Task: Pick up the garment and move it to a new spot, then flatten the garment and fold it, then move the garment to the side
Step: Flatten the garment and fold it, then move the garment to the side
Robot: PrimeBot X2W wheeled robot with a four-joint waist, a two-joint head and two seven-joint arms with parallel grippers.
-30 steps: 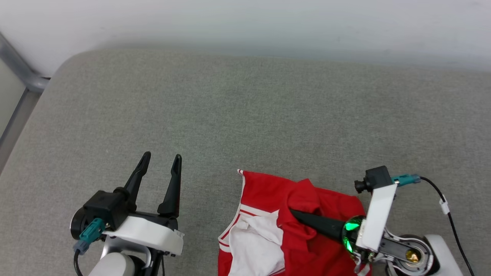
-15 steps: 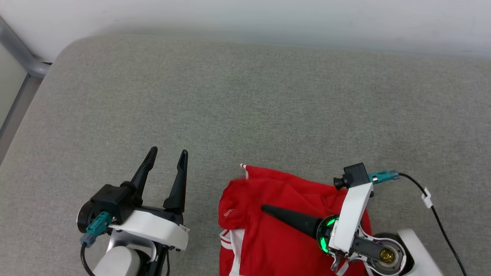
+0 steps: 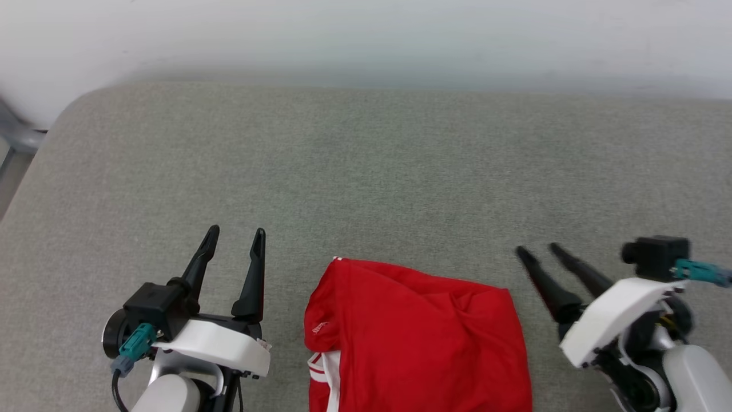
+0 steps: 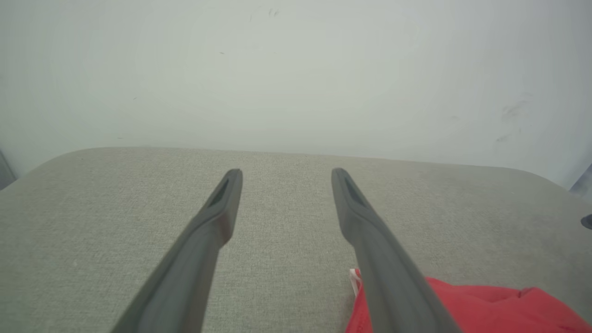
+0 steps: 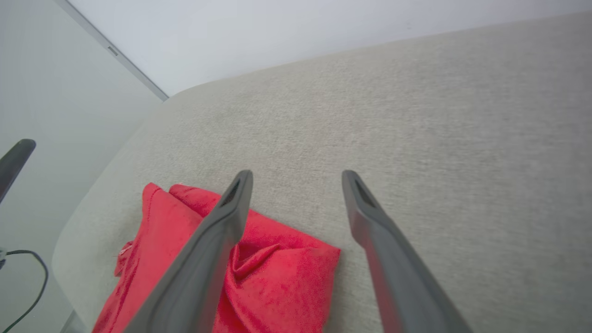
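Note:
The red garment (image 3: 417, 337) lies folded over on the grey cushion near its front edge, a strip of white and striped trim showing at its lower left. It also appears in the left wrist view as the garment (image 4: 485, 305) and in the right wrist view as the garment (image 5: 273, 277). My left gripper (image 3: 235, 236) stands open to the left of it, apart from the cloth. My right gripper (image 3: 538, 252) is open just right of the garment's edge, nothing between its fingers (image 5: 233, 203).
The grey fabric cushion (image 3: 366, 171) stretches wide behind and to both sides of the garment, ending at a pale wall (image 3: 366, 34). A grey metal frame (image 3: 17, 137) stands beyond the cushion's left corner.
My right gripper let go of the garment and drew back to the right, now open. The red cloth has been folded over the white sleeve. The head camera shifted slightly.

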